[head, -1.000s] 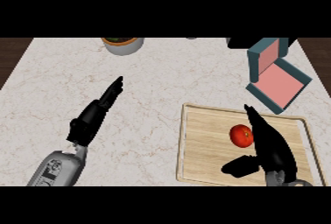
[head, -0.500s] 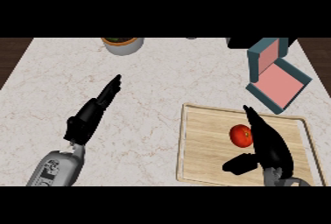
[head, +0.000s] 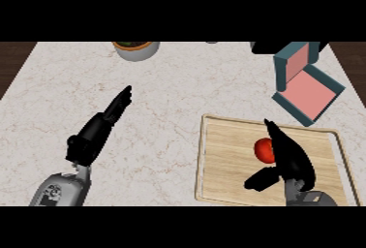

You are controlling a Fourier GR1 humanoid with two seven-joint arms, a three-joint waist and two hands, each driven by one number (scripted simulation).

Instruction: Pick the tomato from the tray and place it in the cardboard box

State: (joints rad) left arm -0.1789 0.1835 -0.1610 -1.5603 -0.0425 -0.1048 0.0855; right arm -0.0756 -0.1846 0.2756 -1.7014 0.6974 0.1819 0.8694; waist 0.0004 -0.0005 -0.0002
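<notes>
On the tray (head: pixel 221 184), right hand (head: pixel 289 157) sits open beside the tomato (head: pixel 264 149), holding nothing; approach step; next, close fingers round it.

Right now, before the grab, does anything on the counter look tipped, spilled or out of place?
Nothing spilled or damaged. The tomato sits on the wooden tray, right beside the open right hand. The box lies open at an angle to the tray, its pink inside showing. The left hand rests open on the counter.

Left hand (head: pixel 98 131) rests flat, fingers straight, pointing up-right; right hand (head: pixel 287 156) reaches forward, fingers extended, thumb spread to its left.
</notes>
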